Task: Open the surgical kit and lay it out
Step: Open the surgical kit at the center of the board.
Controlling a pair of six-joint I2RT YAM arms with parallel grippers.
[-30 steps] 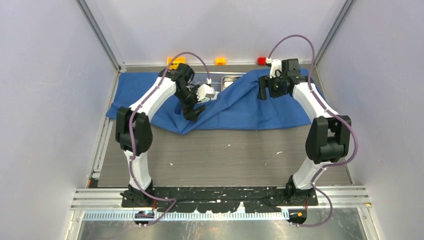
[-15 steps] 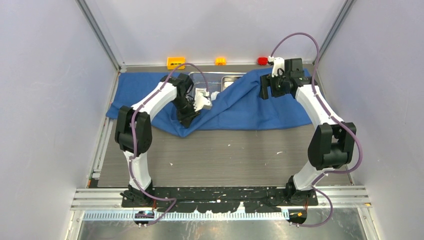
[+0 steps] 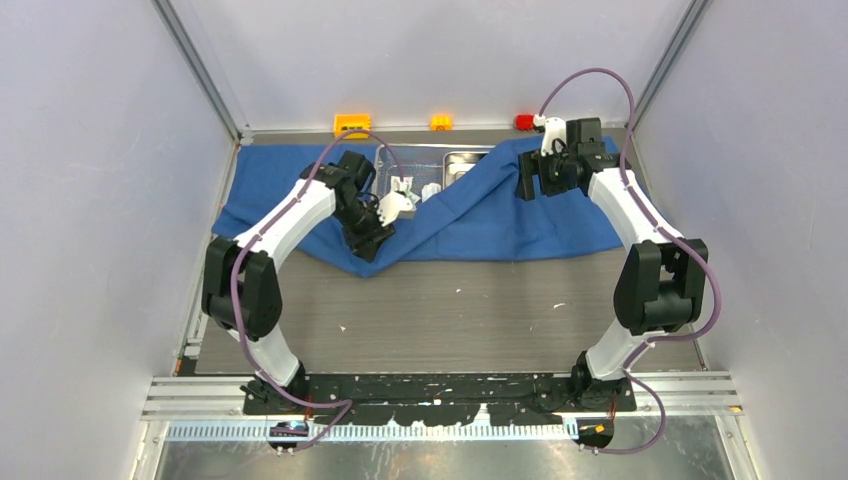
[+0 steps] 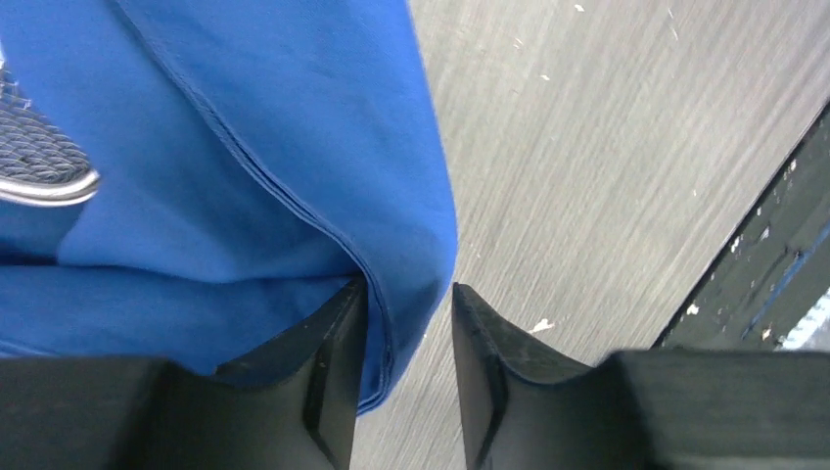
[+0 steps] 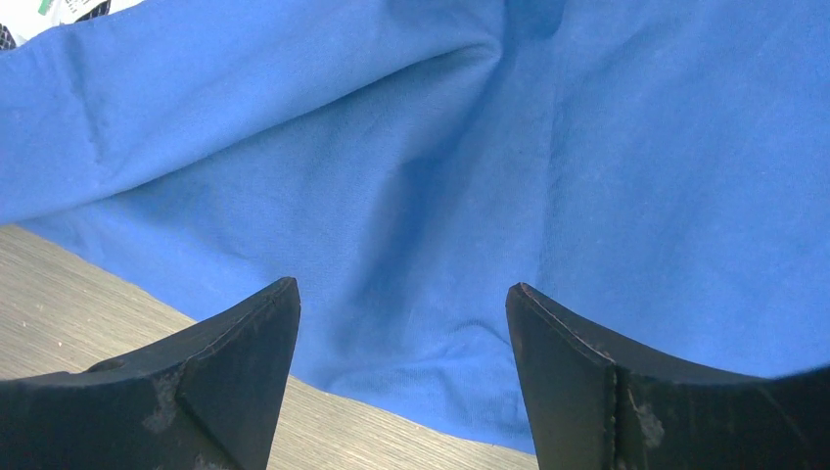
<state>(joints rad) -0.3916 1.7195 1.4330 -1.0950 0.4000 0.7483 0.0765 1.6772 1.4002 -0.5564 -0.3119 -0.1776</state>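
- Readable writing: basically nothing. A white-green packet [image 5: 67, 8] peeks in at the top-left corner of the right wrist view, and its print is too small to read.
- The blue cloth wrap [image 3: 520, 220] is spread along the far edge of the bench [image 3: 450, 310], long axis running left to right, reaching nearly from the left edge to the right edge.
- A raised fold of the wrap runs diagonally, from a bunched point at its near-left side up toward the far right.
- The left pincer [image 4: 408, 294] is partly open over the wrap at that near-left point, with the hemmed edge between its fingers, just above bare bench.
- A corner of the steel mesh tray [image 4: 39, 162] sticks out from under the cloth at the left of the left wrist view.
- The smaller steel pan [image 3: 462, 160] sits uncovered at the middle of the far edge, in the gap of the wrap.
- The right pincer [image 5: 401, 289] is spread wide, holding nothing, over the far-right part of the wrap.
- The orange block [image 3: 351, 124], yellow block [image 3: 441, 122] and red block [image 3: 524, 121] line up just beyond the far edge.
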